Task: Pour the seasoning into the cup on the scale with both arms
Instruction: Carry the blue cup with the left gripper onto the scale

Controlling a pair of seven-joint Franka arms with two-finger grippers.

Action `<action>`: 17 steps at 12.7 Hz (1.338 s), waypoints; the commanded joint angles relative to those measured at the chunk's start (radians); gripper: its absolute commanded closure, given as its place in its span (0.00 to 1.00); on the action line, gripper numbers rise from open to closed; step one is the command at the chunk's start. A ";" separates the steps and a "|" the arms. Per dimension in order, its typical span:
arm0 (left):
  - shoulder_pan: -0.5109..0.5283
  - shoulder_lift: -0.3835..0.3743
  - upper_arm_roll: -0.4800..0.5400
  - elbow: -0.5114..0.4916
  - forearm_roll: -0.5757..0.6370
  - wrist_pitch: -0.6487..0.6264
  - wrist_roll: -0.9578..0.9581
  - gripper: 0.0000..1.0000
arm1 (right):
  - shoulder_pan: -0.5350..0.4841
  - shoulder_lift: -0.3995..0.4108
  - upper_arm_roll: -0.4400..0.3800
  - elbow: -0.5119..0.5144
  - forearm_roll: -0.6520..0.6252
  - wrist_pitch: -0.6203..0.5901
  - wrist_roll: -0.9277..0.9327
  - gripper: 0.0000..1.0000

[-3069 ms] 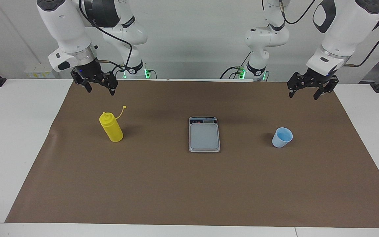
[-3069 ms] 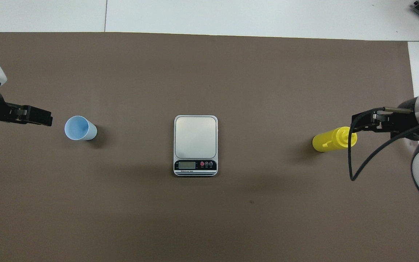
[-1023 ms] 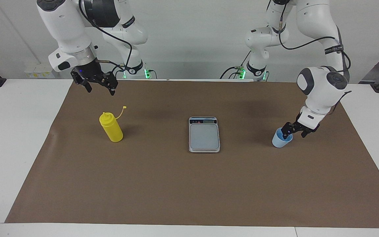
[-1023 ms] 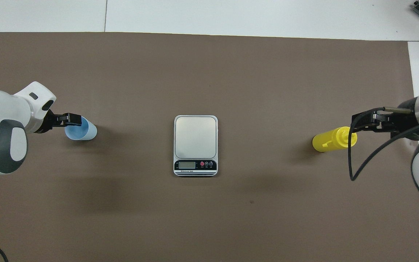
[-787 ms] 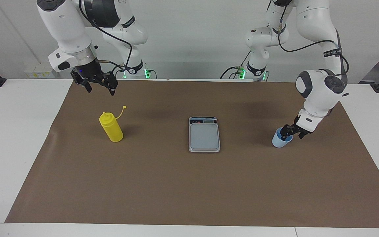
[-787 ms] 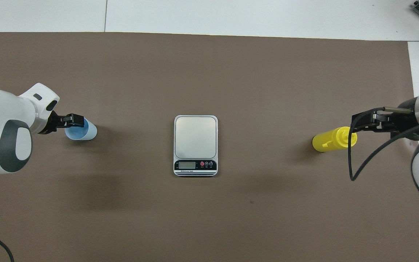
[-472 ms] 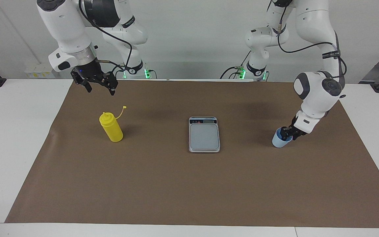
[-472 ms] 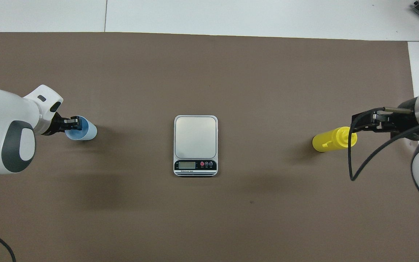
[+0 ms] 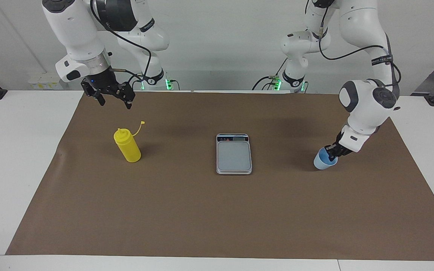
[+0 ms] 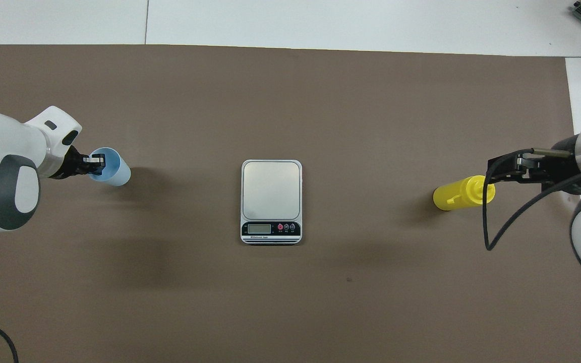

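The right hand (image 9: pixel 114 102) hangs in the air over the brown mat (image 9: pixel 202 214), at the right arm's end of the white counter (image 9: pixel 13 158). Its fingers are spread apart and hold nothing; this arm waits. The yellow seasoning bottle (image 9: pixel 128 148) stands upright on the mat, below that hand and apart from it, with its small cap (image 9: pixel 142 122) out on its thin tether beside the nozzle. In the overhead view the hand (image 10: pixel 520 169) overlaps the bottle's top (image 10: pixel 459 196), but the facing view shows clear air between them. The scale (image 9: pixel 234 155) lies flat at the middle of the mat, its weighing plate bare and its dark display strip at the end nearer the robots. Well apart from it, toward the left arm's end, is the light blue cup (image 9: pixel 323 162), mouth up. The left hand (image 9: pixel 332 152) is closed on the cup's rim on the side away from the scale, one finger inside the mouth and one outside. Whether the cup's base touches the mat cannot be told.
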State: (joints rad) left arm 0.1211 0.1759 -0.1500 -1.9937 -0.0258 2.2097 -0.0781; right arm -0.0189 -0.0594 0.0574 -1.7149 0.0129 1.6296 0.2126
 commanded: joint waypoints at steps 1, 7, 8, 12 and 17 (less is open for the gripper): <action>-0.034 -0.021 -0.002 0.084 -0.005 -0.102 0.020 1.00 | -0.007 -0.002 0.002 0.001 -0.001 -0.013 -0.013 0.00; -0.318 -0.022 0.000 0.196 0.006 -0.231 -0.238 1.00 | -0.007 -0.002 0.002 0.001 -0.001 -0.013 -0.013 0.00; -0.362 -0.022 0.000 0.196 0.006 -0.223 -0.285 1.00 | -0.007 -0.002 0.002 0.001 -0.001 -0.013 -0.013 0.00; -0.481 0.006 -0.003 0.182 0.001 -0.127 -0.439 1.00 | -0.007 -0.002 0.002 0.001 -0.001 -0.013 -0.013 0.00; -0.569 0.103 -0.002 0.182 0.006 0.033 -0.589 1.00 | -0.007 -0.002 0.001 0.001 -0.001 -0.020 -0.009 0.00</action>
State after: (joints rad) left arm -0.4026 0.2456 -0.1689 -1.8130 -0.0254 2.1757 -0.5976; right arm -0.0189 -0.0594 0.0574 -1.7149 0.0129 1.6283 0.2126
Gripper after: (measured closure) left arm 0.965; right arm 0.000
